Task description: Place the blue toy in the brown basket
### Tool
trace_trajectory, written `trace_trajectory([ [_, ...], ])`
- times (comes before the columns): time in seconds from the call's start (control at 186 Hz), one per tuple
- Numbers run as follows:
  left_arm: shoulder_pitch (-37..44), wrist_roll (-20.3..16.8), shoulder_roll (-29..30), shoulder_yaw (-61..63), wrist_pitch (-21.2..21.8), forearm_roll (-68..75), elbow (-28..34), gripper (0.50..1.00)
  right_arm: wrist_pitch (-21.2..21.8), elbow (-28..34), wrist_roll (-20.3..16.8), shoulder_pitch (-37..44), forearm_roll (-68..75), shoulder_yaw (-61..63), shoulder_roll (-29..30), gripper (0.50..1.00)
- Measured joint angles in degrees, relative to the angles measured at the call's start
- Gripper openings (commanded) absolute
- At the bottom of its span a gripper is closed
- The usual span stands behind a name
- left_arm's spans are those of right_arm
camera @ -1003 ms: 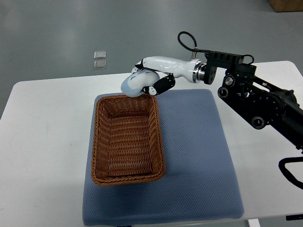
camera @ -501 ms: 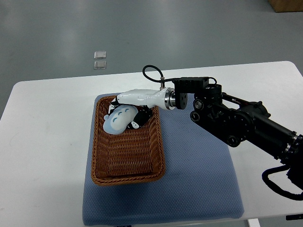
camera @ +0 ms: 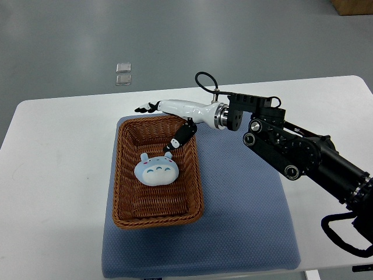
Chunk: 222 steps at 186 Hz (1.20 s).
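Observation:
The blue toy (camera: 157,170), pale and rounded with small ears and white belly marks, lies inside the brown wicker basket (camera: 194,178), near its middle. My right hand (camera: 160,123) hovers over the basket's far right corner with its fingers spread and nothing in them. Its thumb (camera: 180,137) points down toward the toy without touching it. The black right arm (camera: 291,154) reaches in from the picture's right edge. No left arm shows.
The basket sits on a blue-grey mat (camera: 245,204) spread over a white table (camera: 52,186). Two small clear packets (camera: 122,73) lie on the grey floor beyond the table's far edge.
The hand carried the toy over the basket's far rim, lowered it inside, then let go. The toy now lies in the basket and the hand has drawn back with fingers spread.

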Motion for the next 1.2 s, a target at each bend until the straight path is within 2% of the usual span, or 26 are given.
trace_trajectory([
  [0.226,0.0,0.0,0.0,0.0,0.0,0.0,0.0,1.0,-6.4,-4.5,-6.3,-2.4,15.8,10.7,-0.9,0.911],
  [0.399,0.0,0.0,0.0,0.0,0.0,0.0,0.0,1.0,-11.5,-7.7,-8.7,-4.5,25.5,17.7,-1.2,0.911],
  [0.625,0.0,0.0,0.0,0.0,0.0,0.0,0.0,1.0,-19.3,-12.5,-10.1,-5.1,39.2,19.0,-1.7,0.911],
  [0.803,0.0,0.0,0.0,0.0,0.0,0.0,0.0,1.0,-22.1,-13.1,-10.3,-6.7,49.2,18.6,-1.7,0.913],
  [1.197,0.0,0.0,0.0,0.0,0.0,0.0,0.0,1.0,-23.3,-12.8,-9.7,-9.3,50.3,18.0,-1.5,0.913],
])
